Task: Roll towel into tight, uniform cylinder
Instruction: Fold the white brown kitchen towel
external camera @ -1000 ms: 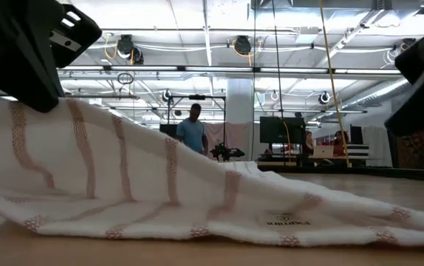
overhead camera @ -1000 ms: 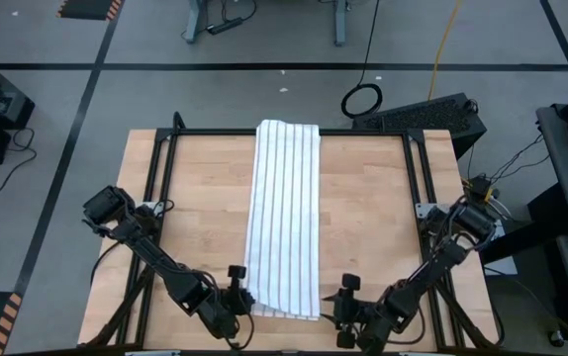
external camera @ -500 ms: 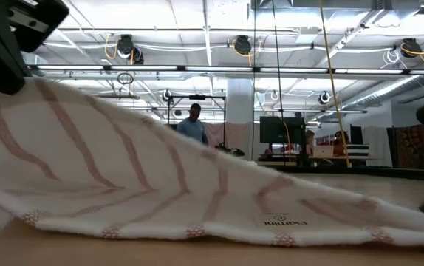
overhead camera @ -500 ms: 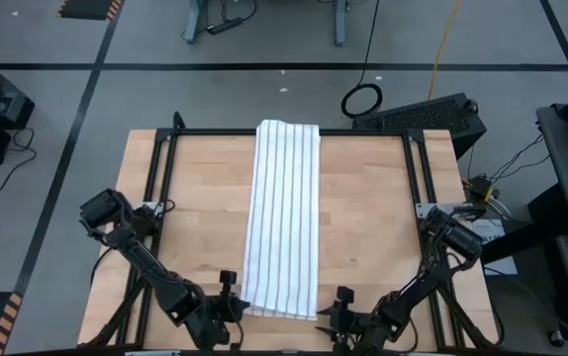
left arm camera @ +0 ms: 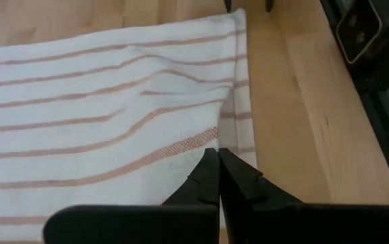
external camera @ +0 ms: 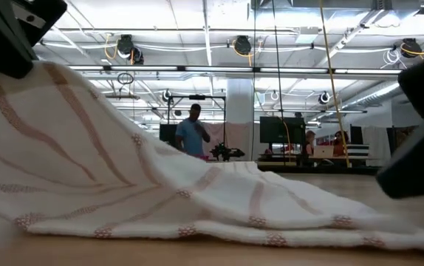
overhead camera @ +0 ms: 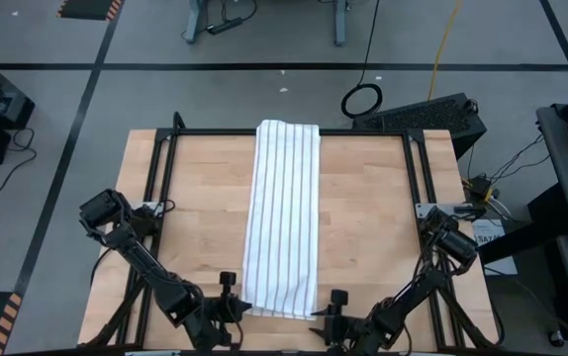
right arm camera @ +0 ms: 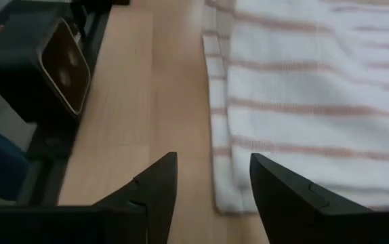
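The white pinstriped towel [overhead camera: 284, 218] lies as a long strip from the table's far edge to its near edge. My left gripper [overhead camera: 231, 303] is at the towel's near left corner and shut on it. In the low view that corner [external camera: 42, 81] rises to the gripper while the rest lies flat. My right gripper [right arm camera: 211, 177] is open at the near right corner [right arm camera: 226, 202]. One of its fingers is over the wood and the other over the cloth. Whether they touch the towel, I cannot tell. My left gripper pinches the towel's near hem [left arm camera: 216, 141] close to the left corner between its two shut fingers. The fingers slant down from the table's near left. The corner is lifted off the wood, and the cloth slopes down from it to the part that lies on the table.
The wooden tabletop [overhead camera: 195, 198] shows bare on both sides of the towel, inside a black frame [overhead camera: 155, 148]. A dark box [right arm camera: 42, 68] sits just off the near edge between the arms. A person [external camera: 193, 137] stands in the room far beyond the table.
My left gripper has drawn the near left corner a little toward the table's near left, and the lifted cloth now slopes higher at that side. My right gripper has come down and moved toward the towel's near right corner, staying open.
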Available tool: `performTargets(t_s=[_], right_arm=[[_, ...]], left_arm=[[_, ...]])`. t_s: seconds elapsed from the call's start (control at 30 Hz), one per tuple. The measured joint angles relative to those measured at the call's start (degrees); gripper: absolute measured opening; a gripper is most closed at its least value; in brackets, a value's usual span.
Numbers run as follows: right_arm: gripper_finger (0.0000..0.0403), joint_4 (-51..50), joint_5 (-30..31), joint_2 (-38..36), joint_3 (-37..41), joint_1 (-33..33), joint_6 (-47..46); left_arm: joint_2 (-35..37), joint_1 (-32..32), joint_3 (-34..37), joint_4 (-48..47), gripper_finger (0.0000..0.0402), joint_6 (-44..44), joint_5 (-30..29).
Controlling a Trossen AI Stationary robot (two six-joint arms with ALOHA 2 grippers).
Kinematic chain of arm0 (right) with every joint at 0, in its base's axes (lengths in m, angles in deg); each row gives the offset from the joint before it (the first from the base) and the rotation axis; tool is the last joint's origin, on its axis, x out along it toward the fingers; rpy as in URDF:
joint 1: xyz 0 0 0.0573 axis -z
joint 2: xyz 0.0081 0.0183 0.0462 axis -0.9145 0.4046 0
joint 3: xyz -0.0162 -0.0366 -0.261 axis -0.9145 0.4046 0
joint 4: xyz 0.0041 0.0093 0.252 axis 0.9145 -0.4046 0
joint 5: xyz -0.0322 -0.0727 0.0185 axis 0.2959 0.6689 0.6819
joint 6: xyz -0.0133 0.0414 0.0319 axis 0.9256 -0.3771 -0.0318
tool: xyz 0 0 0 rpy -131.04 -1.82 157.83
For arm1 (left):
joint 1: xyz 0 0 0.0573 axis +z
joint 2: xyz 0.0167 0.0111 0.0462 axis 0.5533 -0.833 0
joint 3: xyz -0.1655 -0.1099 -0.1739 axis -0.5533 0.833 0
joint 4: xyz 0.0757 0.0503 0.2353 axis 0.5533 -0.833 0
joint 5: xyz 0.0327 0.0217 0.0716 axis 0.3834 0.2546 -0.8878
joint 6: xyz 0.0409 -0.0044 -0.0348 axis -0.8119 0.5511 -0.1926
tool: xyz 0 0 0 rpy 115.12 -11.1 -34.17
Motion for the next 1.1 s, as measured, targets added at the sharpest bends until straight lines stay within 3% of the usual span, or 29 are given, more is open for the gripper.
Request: performTargets(t_s=[0.27, 0.43, 0.57, 0.93, 1.1], right_arm=[[0.0166, -5.55, -0.12, -0.07, -3.9, 1.95, -2.08], [0.0144, -7.01, -6.89, -0.07, -3.94, 4.07, -8.05], [0.0123, -9.4, -7.68, -0.07, -3.92, 4.48, -11.53], [0.001, -11.69, -8.78, -0.09, -3.94, 4.48, -12.95], [0.0032, -11.8, -11.77, -0.76, -3.94, 4.52, -14.02]], left_arm=[[-0.04, 0.11, 0.0, -0.05, 0.0002, 0.0, -0.02], [-0.04, 0.11, 0.0, -0.04, 0.0002, 0.0, -0.02], [-0.07, 0.11, 0.0, -0.03, 0.0002, -0.02, -0.02], [-0.07, 0.11, 0.0, -0.08, 0.0002, -0.07, -0.02], [-0.07, 0.11, 0.0, -0.1, 0.0002, -0.07, 0.0]])
